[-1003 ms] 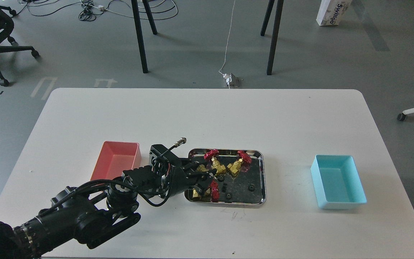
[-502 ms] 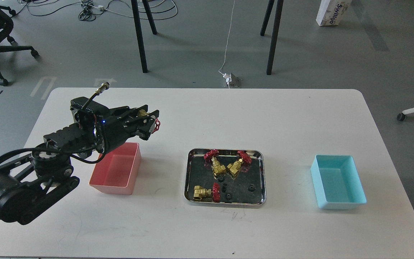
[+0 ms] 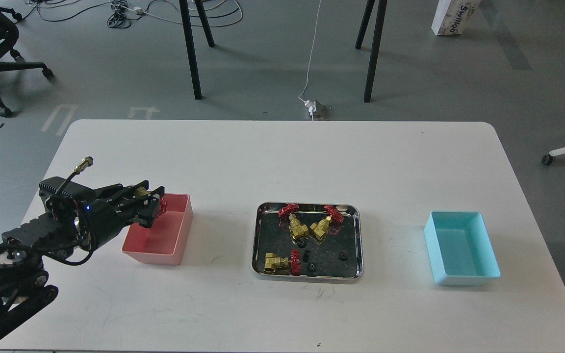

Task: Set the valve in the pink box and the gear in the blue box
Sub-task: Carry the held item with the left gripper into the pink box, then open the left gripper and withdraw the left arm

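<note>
We count four small brass-gold valves with red handwheels: one (image 3: 157,203) held in our left gripper (image 3: 152,208) over the salmon-pink rectangular plastic bin (image 3: 177,242), and three in the shiny steel tray (image 3: 307,277), namely one at the back left (image 3: 293,223), one at the back right (image 3: 325,221) and one at the front left (image 3: 280,262). We count four tiny black gears in that tray: (image 3: 302,242), (image 3: 306,255), (image 3: 313,266) and (image 3: 343,256). There is one pink bin, one light cyan-blue rectangular plastic bin (image 3: 464,279), one steel tray and one white table (image 3: 282,162) under them all.
</note>
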Available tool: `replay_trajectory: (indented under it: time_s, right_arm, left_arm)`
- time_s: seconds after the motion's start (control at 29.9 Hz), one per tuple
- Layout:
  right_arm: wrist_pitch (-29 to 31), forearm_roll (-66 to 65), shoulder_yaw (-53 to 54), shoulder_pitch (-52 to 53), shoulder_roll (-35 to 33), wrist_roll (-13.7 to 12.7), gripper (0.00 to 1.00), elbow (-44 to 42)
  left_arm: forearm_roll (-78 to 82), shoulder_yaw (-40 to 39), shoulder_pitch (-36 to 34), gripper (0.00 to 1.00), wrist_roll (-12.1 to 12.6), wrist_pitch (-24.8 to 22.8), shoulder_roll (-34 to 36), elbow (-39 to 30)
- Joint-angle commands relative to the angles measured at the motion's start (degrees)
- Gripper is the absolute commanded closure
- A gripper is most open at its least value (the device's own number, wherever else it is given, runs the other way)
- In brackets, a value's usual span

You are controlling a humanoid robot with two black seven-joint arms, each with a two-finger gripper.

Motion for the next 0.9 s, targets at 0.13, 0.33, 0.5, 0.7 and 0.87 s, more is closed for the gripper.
replay_trajectory:
  time_s: [0.13, 0.33, 0.5, 0.7, 0.87]
  right_arm:
    - [-0.1, -0.8, 0.1, 0.3, 1.0, -0.2, 0.01, -0.8]
    - [-0.1, -0.8, 0.1, 0.4, 0.9, -0.3, 0.01, -0.8]
    - [-0.1, -0.8, 0.1, 0.4, 0.9, -0.3, 0.01, -0.7]
    - [0.1, -1.2, 0.1, 0.3, 1.0, -0.3, 0.02, -0.1]
    - [2.3, -12.8, -0.3, -0.7, 4.1, -0.3, 0.02, 7.1]
  left_arm:
    - [0.1, 0.1, 0.4, 0.64, -0.2, -0.1, -0.3, 0.4]
    - [-0.1, 0.1, 1.3, 0.38, -0.2, -0.2, -0.8, 0.5]
    - [-0.1, 0.0, 1.6, 0.32, -0.2, -0.3, -2.3, 0.7]
    - [-7.7, -4.9, -0.7, 0.11, 0.3, -0.1, -4.4, 0.8]
    - [-33.9, -13.3, -12.9, 0.07, 1.2, -6.1, -4.5, 1.5]
